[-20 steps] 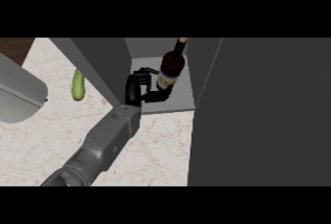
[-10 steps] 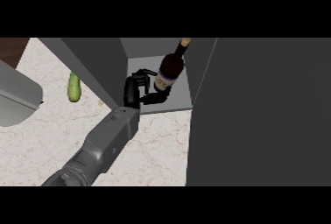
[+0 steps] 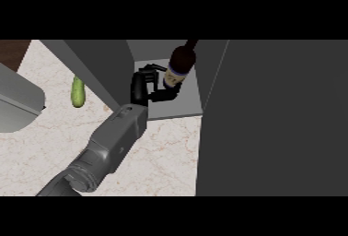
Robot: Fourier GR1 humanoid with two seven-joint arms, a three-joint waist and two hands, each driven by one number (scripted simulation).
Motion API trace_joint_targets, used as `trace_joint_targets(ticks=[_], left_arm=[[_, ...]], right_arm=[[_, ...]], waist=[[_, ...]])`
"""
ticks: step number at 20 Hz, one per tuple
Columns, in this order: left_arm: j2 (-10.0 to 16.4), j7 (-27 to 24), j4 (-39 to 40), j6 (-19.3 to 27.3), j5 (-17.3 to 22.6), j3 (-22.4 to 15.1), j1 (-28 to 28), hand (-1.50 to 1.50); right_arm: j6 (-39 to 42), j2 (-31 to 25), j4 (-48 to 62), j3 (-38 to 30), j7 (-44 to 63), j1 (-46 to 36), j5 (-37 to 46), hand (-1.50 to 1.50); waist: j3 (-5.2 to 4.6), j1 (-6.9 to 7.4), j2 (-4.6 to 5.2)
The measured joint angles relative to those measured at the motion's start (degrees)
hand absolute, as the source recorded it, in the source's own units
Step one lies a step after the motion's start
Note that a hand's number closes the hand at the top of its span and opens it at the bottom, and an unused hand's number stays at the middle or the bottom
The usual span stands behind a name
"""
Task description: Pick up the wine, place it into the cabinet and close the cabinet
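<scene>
The dark glass wine bottle with a pale label [image 3: 181, 62] is held inside the open grey cabinet [image 3: 185, 107], close to its right-hand inner wall, with the fingers and thumb of the black left hand [image 3: 141, 86] curled round its lower body. Whether its base is set down on the cabinet floor cannot be told from the head view, and the neck appears to lean toward the upper right. If it were let go while leaning or unsupported, it would likely topple against the wall or roll out. A knock from the fingers during withdrawal could likewise upset it. The tall dark grey cabinet door [image 3: 279, 120] stands open at the right, and the grey forearm [image 3: 112, 138] lies across the opening, so closing is blocked until the arm is drawn clear. On the pale marbled counter [image 3: 159, 159], a green cucumber [image 3: 78, 91] and a rounded grey object [image 3: 17, 103] lie well to the left, out of the way. The right hand is not seen.
</scene>
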Motion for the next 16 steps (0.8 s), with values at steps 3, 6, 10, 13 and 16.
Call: trace_joint_targets(ticks=[3, 6, 10, 13, 16], left_arm=[[0.0, 0.09, 1.28, 0.04, 0.18, 0.74, -1.88, 1.5], [0.38, -0.51, 2.41, -0.54, 0.04, 1.06, -2.66, 1.5], [0.31, 0.16, 4.16, -0.25, -0.35, 1.31, -4.78, 1.5], [0.69, 1.0, 5.22, 0.32, -0.65, 1.41, -6.67, 1.5], [0.91, 0.99, 5.96, 0.98, -0.69, 1.75, -8.03, 1.5]], right_arm=[[0.13, 0.4, -0.38, 0.37, -0.26, 0.6, 0.41, -1.5], [0.27, 0.24, -0.68, -0.15, -0.31, 1.13, 0.02, -1.5], [0.77, 0.47, -1.07, -0.04, -0.92, 1.69, 0.36, -1.5], [1.57, 0.05, -0.8, -1.0, -1.49, 2.16, -0.75, -1.5], [1.14, -0.25, -1.02, -1.08, -0.82, 1.73, -1.21, -1.5]], waist=[[0.0, -0.14, 0.08], [0.0, -0.15, 0.13], [0.02, -0.19, 0.19], [0.05, -0.39, 0.28], [0.03, -0.26, 0.34]])
